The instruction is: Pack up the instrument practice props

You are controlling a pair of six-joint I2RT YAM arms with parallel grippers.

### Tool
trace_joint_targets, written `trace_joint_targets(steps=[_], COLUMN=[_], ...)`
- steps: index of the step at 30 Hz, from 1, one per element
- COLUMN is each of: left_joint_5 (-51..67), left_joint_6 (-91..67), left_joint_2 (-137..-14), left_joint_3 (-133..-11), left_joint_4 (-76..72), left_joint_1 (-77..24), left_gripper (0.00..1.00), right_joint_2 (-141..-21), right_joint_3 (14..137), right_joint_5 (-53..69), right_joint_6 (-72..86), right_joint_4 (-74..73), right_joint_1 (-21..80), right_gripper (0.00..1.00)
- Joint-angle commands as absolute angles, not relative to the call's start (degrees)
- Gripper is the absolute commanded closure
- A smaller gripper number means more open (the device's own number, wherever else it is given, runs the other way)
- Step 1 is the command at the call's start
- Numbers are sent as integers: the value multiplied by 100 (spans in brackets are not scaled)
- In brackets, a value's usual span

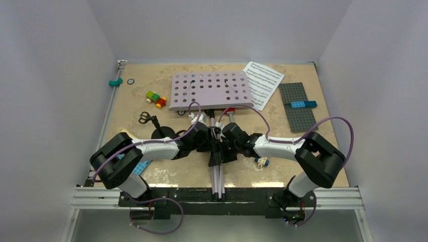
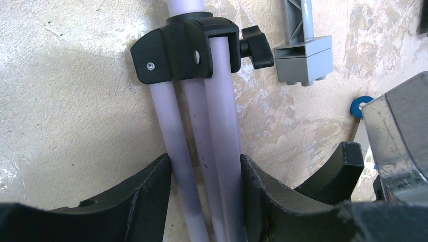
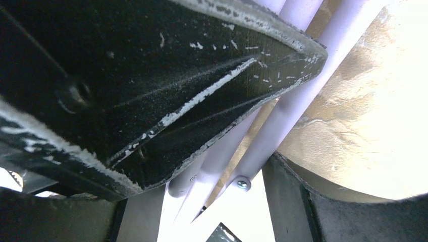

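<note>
The lilac perforated music stand lies flat on the table, its folded legs running toward the near edge. Both grippers meet over those legs. My left gripper is shut on the leg bundle, a finger pressed on each side, just below the black clamp collar. My right gripper straddles the same legs; the other gripper's black body hides one jaw. White sheet-music pages lie at the back right. A black round-base mic stand is by the left arm. No microphone is in view.
Coloured toy bricks and a teal piece lie at the back left. A grey studded plate with a blue brick is at the right, and a blue plate is under the left arm. A grey brick piece sits beside the collar.
</note>
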State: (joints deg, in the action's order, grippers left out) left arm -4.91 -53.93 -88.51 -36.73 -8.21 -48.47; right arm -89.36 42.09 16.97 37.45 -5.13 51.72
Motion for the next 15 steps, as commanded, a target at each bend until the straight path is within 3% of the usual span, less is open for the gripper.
trace_joint_targets(steps=[1,2,3,4,6,8,11,15], left_joint_5=[-26,-26,-26,-31,-35,-71,-144,-230], left_joint_6=[-5448,-5457,-5458,-5458,-5449,-5442,-5440,-5398], left_joint_2=[-9026,-8981,-8943,-8904,-8796,-8649,-8410,-8121], left_joint_3=[-3535,-3507,-3500,-3505,-3507,-3507,-3514,-3595], left_joint_4=[-1490,-1508,-1500,-1464,-1383,-1285,-1127,-942], left_joint_1=[-4931,-4931,-4931,-4931,-4931,-4931,-4931,-4932], left_gripper=[95,96,96,91,72,57,44,36], right_joint_2=[-9226,-9197,-9128,-9049,-8750,-8399,-7956,-7523], right_joint_3=[4138,4147,4148,4134,4067,3983,3992,4112], right_joint_5=[1298,1293,1278,1275,1256,1192,1190,1130], right_joint_6=[3476,3480,3480,3480,3487,3487,3406,3280], right_joint_4=[-702,-730,-769,-797,-857,-977,-1308,-1722], right_joint_1=[5300,5304,5305,5300,5300,5300,5300,5300], right_gripper=[81,82,74,61,35,22,16,12])
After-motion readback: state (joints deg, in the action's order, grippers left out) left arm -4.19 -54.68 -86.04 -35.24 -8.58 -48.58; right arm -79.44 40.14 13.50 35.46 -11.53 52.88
